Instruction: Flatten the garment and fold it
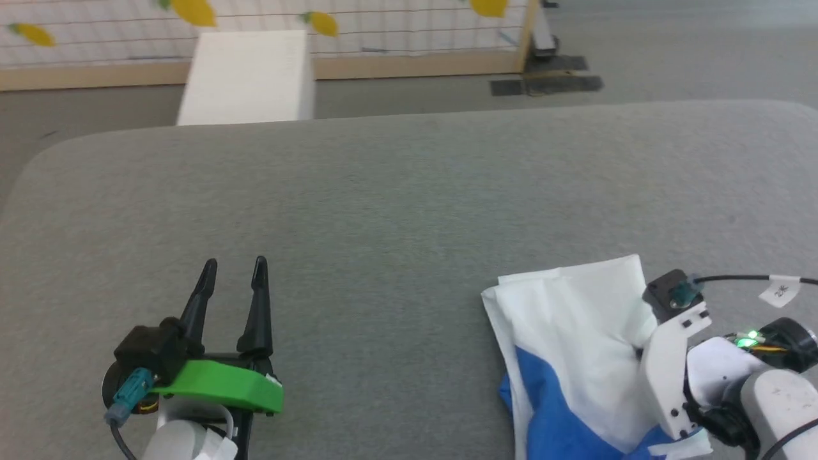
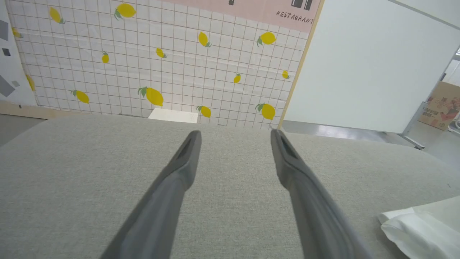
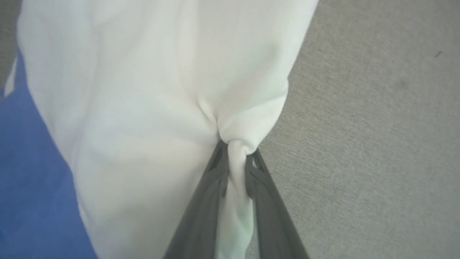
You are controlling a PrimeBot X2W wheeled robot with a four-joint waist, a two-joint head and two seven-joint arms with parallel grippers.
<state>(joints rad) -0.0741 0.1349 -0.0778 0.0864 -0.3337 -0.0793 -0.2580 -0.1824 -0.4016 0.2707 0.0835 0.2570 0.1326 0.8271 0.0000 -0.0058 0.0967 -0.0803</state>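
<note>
now the white-and-blue shirt [image 1: 575, 332] lies folded and fairly flat at the near right of the grey table [image 1: 409, 204]. the right gripper [image 3: 237, 153] pinches a white fold, so it is probably best dragged slowly toward the centre. the left gripper [image 1: 233, 265], near left, stands wide open and empty.

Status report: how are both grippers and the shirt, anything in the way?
Left gripper: jaws open, empty. Right gripper: jaws shut on shirt, folded fairly flat on table. No obstacle seen.

You'll find the shirt [image 1: 575, 332] by the table's [image 1: 409, 191] front edge, to the right, with the right gripper [image 3: 236, 158] on its right edge. The left gripper [image 1: 235, 260] sits front left, well apart.
</note>
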